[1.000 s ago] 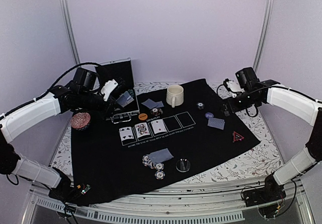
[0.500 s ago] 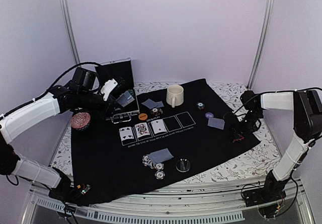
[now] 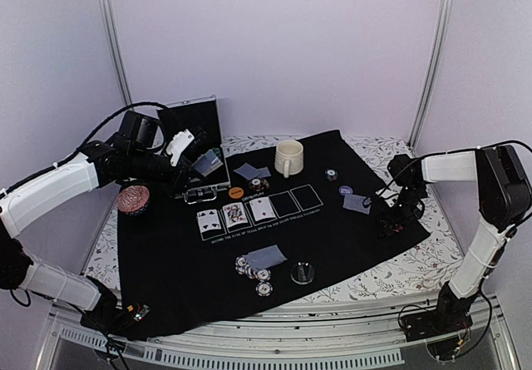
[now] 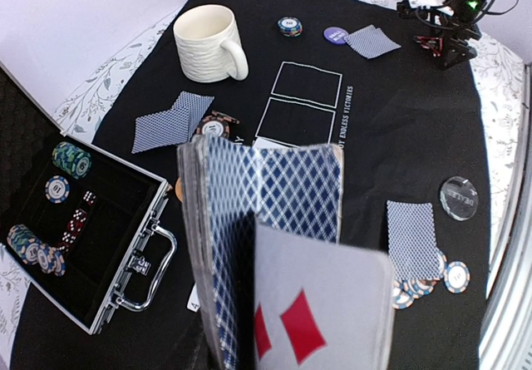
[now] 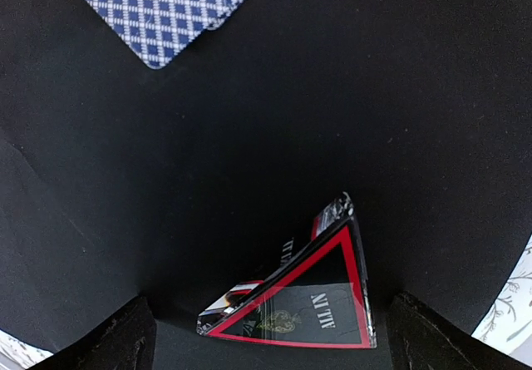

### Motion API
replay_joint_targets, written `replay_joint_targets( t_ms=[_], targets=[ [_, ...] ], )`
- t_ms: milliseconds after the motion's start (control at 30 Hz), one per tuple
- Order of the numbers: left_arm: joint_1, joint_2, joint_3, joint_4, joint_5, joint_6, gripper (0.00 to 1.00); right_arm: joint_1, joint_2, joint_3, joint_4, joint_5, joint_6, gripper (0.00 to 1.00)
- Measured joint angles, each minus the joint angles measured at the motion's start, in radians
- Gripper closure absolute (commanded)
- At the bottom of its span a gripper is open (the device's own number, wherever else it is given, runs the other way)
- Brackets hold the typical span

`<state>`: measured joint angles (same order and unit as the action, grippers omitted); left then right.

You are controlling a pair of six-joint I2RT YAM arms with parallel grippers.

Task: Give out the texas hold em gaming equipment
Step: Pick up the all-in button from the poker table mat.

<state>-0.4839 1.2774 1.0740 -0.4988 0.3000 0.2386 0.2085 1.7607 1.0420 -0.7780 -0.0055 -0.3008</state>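
- We see the left gripper (image 3: 191,155) raised over the open metal case (image 4: 116,245) at the left rear of the black mat (image 3: 166,270). Its fingers are clamped on a deck of playing cards (image 4: 249,237).
- The deck stands on edge with its blue-checked backs toward the wrist camera. A red diamond card (image 4: 320,316) sits nearest the lens.
- We find the right gripper (image 3: 393,223) low over the right edge of the mat, which covers the floral worktop (image 3: 391,274).
- Its fingers (image 5: 100,341) are spread wide, one on each side of the red-edged triangle token (image 5: 307,308). The token lies on the mat between them, and we see a gap to each finger.
- Just beyond the triangle lies a face-down card (image 3: 357,204). The purple disc (image 3: 345,190) is near it, and a small stack of striped chips (image 3: 331,174) lies farther back.
- The cream mug (image 3: 288,158) stands upright at the rear middle of the mat. Two overlapping cards (image 3: 249,171) lie face down to its left, and the orange disc (image 3: 236,193) lies just in front of them.
- Three face-up cards (image 3: 235,214) lie side by side in the printed row at the mat's centre.
- Near the front, a small face-down pile (image 3: 268,256) touches a cluster of chips (image 3: 248,265), and the dealer disc (image 3: 302,273) lies beside them.
- Inside the case we make out stacked chips (image 4: 71,158) and red dice (image 4: 76,220).
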Motion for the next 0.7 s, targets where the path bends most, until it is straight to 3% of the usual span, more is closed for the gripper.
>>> replay_joint_targets(
  t_ms=[367,700],
  targets=[
    [0.0,0.0,0.0,0.0,0.006,0.0,0.74,0.001,0.028,0.036,-0.032,0.018,-0.011,0.17],
    [0.0,0.0,0.0,0.0,0.01,0.0,0.74,0.001,0.029,0.042,-0.037,0.018,-0.008,0.42]
  ],
)
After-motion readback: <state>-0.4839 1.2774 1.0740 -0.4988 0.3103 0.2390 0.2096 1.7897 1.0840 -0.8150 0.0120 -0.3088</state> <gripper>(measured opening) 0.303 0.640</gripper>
